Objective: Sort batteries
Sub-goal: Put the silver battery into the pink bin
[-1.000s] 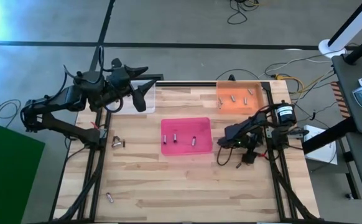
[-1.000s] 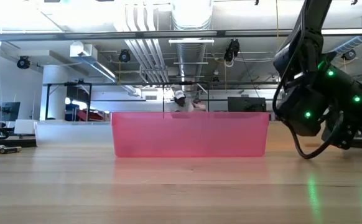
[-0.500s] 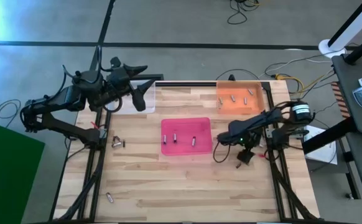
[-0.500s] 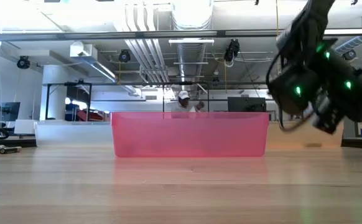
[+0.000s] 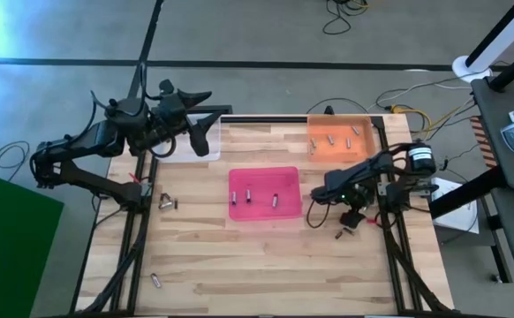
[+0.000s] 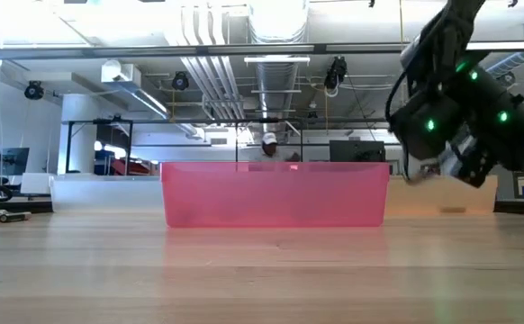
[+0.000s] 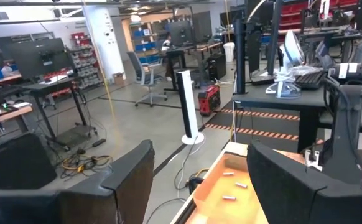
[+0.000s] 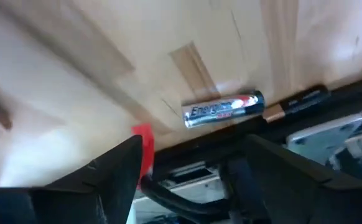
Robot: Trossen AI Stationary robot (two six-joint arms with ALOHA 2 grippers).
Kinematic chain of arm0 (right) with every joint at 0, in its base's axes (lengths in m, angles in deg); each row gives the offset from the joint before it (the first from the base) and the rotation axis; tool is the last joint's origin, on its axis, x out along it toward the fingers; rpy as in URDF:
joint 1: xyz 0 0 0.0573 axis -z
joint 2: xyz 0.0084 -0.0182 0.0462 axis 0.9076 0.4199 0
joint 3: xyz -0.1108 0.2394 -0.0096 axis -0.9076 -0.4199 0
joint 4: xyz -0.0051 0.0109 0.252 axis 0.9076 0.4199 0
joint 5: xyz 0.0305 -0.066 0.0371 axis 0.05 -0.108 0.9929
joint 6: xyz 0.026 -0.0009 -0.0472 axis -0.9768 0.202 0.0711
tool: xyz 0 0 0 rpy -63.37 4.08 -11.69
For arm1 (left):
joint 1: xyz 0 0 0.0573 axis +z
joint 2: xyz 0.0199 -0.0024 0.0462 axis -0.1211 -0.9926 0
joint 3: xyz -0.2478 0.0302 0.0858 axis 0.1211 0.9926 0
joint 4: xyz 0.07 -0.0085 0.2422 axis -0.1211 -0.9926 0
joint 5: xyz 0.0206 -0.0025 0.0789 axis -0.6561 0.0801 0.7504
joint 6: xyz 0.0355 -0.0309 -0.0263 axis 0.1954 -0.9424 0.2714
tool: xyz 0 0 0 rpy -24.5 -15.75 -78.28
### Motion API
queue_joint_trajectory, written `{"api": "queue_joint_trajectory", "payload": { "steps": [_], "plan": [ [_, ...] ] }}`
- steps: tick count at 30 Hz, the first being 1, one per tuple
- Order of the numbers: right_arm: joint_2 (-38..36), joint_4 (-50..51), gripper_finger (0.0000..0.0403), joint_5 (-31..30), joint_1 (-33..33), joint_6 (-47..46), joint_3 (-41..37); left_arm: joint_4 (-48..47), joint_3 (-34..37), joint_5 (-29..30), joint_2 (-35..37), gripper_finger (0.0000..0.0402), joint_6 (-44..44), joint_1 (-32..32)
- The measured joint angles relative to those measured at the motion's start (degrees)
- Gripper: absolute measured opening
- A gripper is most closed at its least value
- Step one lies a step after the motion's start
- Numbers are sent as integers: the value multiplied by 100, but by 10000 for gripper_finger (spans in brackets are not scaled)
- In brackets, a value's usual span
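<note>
1. In the right wrist view, a silver AA battery (image 8: 223, 109) lay on the wooden table (image 8: 75, 81), beyond the two dark fingers of the right gripper (image 8: 190, 168). The fingers were spread, nothing was between them, and the battery was apart from both.
2. The label on this battery read "Energizer". A second battery (image 8: 293, 102), dark with a copper-coloured end, lay end to end beside it, next to the black frame at the table edge.
3. In the high view, the right gripper (image 5: 352, 216) hung over the right side of the table, between the pink tray (image 5: 264, 193) and the right rail. A small battery (image 5: 339, 234) lay on the wood just in front of it.
4. The pink tray stood in the middle of the table and held three batteries (image 5: 249, 195).
5. The orange tray (image 5: 340, 137) stood at the far right corner and held several batteries (image 5: 331, 139); they showed also in the left wrist view.
6. Two loose batteries (image 5: 165, 202) lay together near the left rail, and one more (image 5: 155, 281) lay near the front left corner.
7. The left gripper (image 5: 202, 128) waited over a clear tray (image 5: 211, 150) at the far left corner, its fingers spread and empty.
</note>
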Motion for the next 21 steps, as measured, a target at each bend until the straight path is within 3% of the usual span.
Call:
{"api": "queue_joint_trajectory", "payload": {
  "steps": [6,12,16,21],
  "plan": [
    [-71,-454,237,729,-87,-1016,-296,-20,0,0,-11,233,3,15],
    [-860,-689,238,712,-205,-1953,-311,-16,0,-5,-4,233,3,172],
    [-1325,-570,253,480,-206,-1700,-181,5,0,-344,-2,233,0,437],
    [-1349,211,262,-86,-164,-484,209,157,0,-596,-67,233,-38,745]
  ]
}}
